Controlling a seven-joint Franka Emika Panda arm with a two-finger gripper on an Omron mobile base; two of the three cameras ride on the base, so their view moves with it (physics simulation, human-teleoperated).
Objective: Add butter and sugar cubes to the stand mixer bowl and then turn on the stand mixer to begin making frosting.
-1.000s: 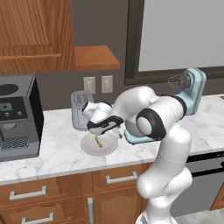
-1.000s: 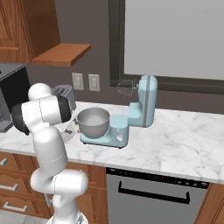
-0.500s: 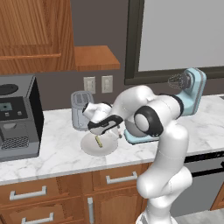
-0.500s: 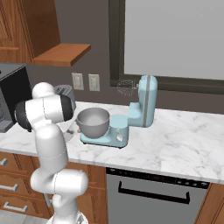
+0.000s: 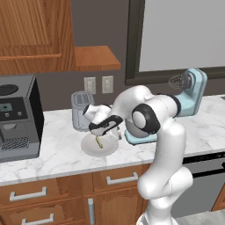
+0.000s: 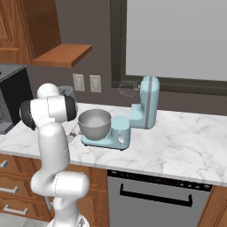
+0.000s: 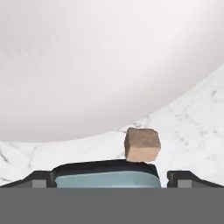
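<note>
The task looks to be in its early part: the stand mixer bowl (image 6: 94, 123) sits on the blue base of the stand mixer (image 6: 141, 111) and, as far as the right base view lets me see into it, it appears empty, and the mixer's head is tilted up with the whisk clear of the bowl, so nothing suggests it has been switched on. The hand (image 5: 105, 127) hangs low over the pale plate (image 5: 90, 149) on the marble surface (image 5: 57, 149), just left of the mixer base. The butter (image 5: 99, 142) shows as a thin yellow-green stick right under the hand, over the plate; I cannot tell whether the fingers are closed on it or merely beside it, nor how wide they stand. In the hand view a single tan sugar cube (image 7: 141, 144) lies on the surface just off the plate's rim (image 7: 109, 65), close to the camera; other cubes are not clear to me. By my judgement both the butter and the sugar are yet to go into the bowl, and turning on the mixer comes after that. Around the work, the grey toaster (image 5: 82, 110) stands just behind the plate and the black coffee machine (image 5: 17, 116) well to the left. The robot's own elbow crowds the space between plate and bowl, and the raised whisk (image 6: 127, 87) is up to the right of the bowl, clear of it.
</note>
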